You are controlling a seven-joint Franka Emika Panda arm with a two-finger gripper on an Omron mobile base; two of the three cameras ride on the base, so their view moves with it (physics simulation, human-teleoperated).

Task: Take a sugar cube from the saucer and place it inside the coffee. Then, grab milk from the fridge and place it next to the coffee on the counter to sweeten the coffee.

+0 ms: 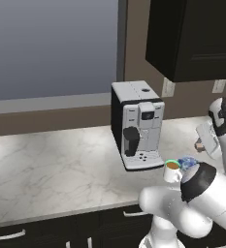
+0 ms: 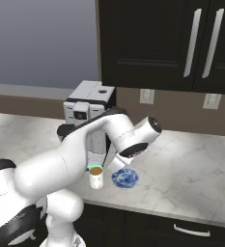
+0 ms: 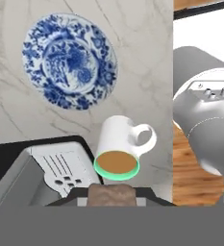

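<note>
My gripper point(image 3: 111, 198) is shut on a small brown sugar cube point(image 3: 111, 192), which hangs just above and beside the coffee point(image 3: 117, 163), a white mug with a green rim and brown liquid. The blue patterned saucer point(image 3: 69, 60) lies bare on the counter point(image 3: 137, 62) beyond the mug. From the left base view, the gripper point(image 1: 201, 144) hovers over the counter point(image 1: 61, 169) with the cube point(image 1: 198, 144) in it, above and behind the mug point(image 1: 172, 170) and saucer point(image 1: 187, 162). The right base view shows the mug point(image 2: 96, 177) left of the saucer point(image 2: 125, 178), under my arm.
A black-and-silver coffee machine point(image 1: 136, 125) stands directly left of the mug, close to it. Black wall cabinets point(image 2: 157, 43) hang above the counter. The counter's front edge point(image 2: 147, 206) runs just in front of mug and saucer.
</note>
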